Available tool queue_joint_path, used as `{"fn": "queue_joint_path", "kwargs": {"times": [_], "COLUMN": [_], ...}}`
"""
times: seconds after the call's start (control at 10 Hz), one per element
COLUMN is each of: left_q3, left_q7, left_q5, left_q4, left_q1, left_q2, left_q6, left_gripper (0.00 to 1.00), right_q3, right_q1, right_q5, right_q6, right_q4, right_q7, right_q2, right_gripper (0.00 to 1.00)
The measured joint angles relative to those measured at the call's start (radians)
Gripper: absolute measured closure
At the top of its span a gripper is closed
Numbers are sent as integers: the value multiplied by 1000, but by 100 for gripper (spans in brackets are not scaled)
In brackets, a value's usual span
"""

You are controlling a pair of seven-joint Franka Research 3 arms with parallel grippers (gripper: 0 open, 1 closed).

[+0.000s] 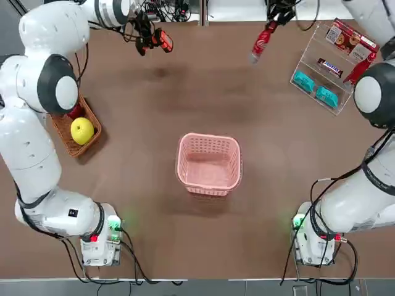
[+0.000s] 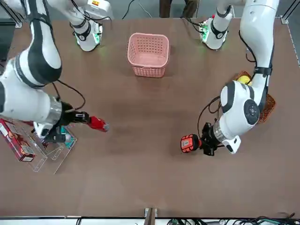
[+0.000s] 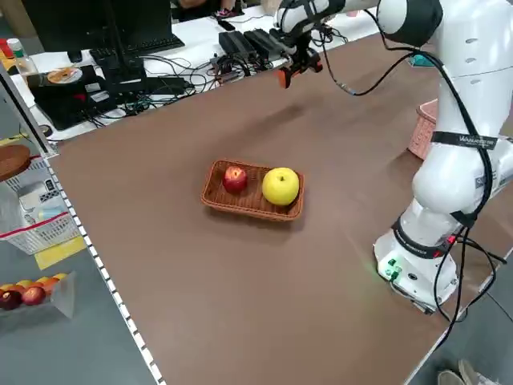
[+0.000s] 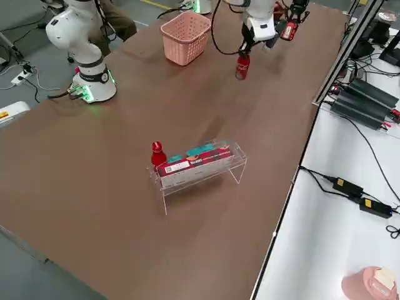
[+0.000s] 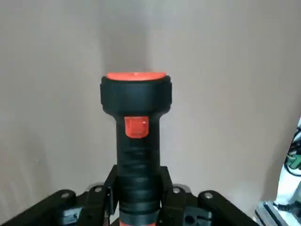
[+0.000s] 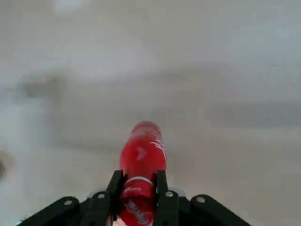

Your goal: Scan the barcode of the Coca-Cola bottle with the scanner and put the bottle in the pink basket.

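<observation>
My right gripper (image 1: 276,17) is shut on the Coca-Cola bottle (image 1: 261,41), a slim red bottle held tilted above the table's far side, right of centre. In the right wrist view both fingers (image 6: 161,190) clamp the bottle (image 6: 141,157) near one end. My left gripper (image 1: 144,36) is shut on the scanner (image 1: 160,41), black with an orange-red head, held above the far left part of the table. In the left wrist view the scanner (image 5: 135,117) points away from the fingers. The pink basket (image 1: 208,139) stands mid-table, nearer the arms' bases, with nothing in it.
A brown wicker basket (image 1: 62,126) with a yellow fruit and a red apple sits at the left edge. A clear rack (image 1: 308,58) of snack packs stands at the far right, with another red bottle (image 4: 157,154) upright beside it. Cables lie beyond the far edge.
</observation>
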Motion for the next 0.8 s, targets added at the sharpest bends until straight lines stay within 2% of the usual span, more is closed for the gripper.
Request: {"fn": "queue_joint_path", "kwargs": {"times": [0.2, 0.5, 0.8], "left_q3": [-26, -81, -102], "left_q7": [21, 103, 122], "left_q5": [-25, -69, -168], "left_q4": [29, 51, 83], "left_q1": [-22, -24, -26], "left_q2": [16, 33, 33], "left_q6": [0, 0, 0], "left_gripper": [63, 63, 63], "right_q3": [2, 4, 3], "right_q1": [70, 195, 240], "right_q5": [58, 88, 108], "right_q6": [113, 337, 440], "right_q4": [-32, -91, -129], "right_q7": [84, 152, 160], "right_q2": [0, 2, 26], "right_gripper": [67, 67, 67]}}
